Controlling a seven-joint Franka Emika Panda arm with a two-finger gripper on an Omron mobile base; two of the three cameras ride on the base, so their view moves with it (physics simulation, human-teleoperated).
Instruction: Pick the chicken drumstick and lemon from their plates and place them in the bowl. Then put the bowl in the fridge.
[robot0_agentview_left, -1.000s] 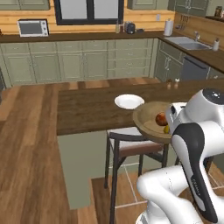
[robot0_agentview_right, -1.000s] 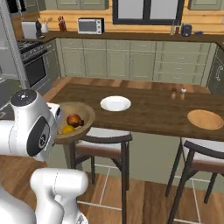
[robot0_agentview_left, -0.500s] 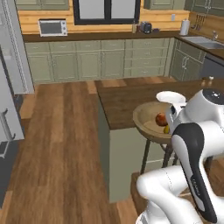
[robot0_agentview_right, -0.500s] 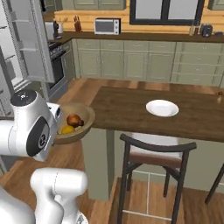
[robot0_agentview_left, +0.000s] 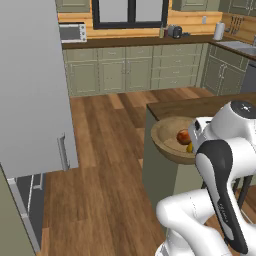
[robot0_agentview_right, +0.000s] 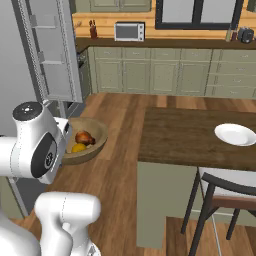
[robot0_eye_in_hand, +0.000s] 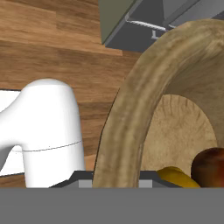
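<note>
**Bowl carried off the counter, loaded, near the open fridge**

The bowl (robot0_agentview_right: 86, 141) is in the air at the end of the arm, clear of the island counter (robot0_agentview_right: 200, 135) and above the wooden floor (robot0_agentview_left: 105, 165). Its inside holds both items: the chicken drumstick (robot0_agentview_right: 84, 137), reddish-brown, and the lemon (robot0_agentview_right: 78, 148), yellow, lying just beside it and touching or nearly so. From the left base view the same pair shows at the bowl's near wall — drumstick (robot0_agentview_left: 183, 136) above, lemon (robot0_agentview_left: 190, 148) partly hidden behind the robot's wrist.

The gripper sits at the bowl's rim, and its fingers show on either side of the rim at the bottom edge of the hand view, though hidden behind the arm's white body in both base views; they are closed on the rim. In the hand view the thick rim of the bowl (robot0_eye_in_hand: 131, 109) curves across the middle, with the lemon (robot0_eye_in_hand: 177, 177) and drumstick (robot0_eye_in_hand: 210, 168) low at the right.

The fridge (robot0_agentview_right: 50, 55) stands to the robot's left with its door (robot0_agentview_left: 32, 90) swung open — pale door shelves show in the right base view.

On the island counter a white plate (robot0_agentview_right: 235, 134) lies bare, well apart from the bowl. A dark stool (robot0_agentview_right: 225, 195) stands at the counter's near side. A microwave (robot0_agentview_right: 129, 31) sits on the back counter.
</note>
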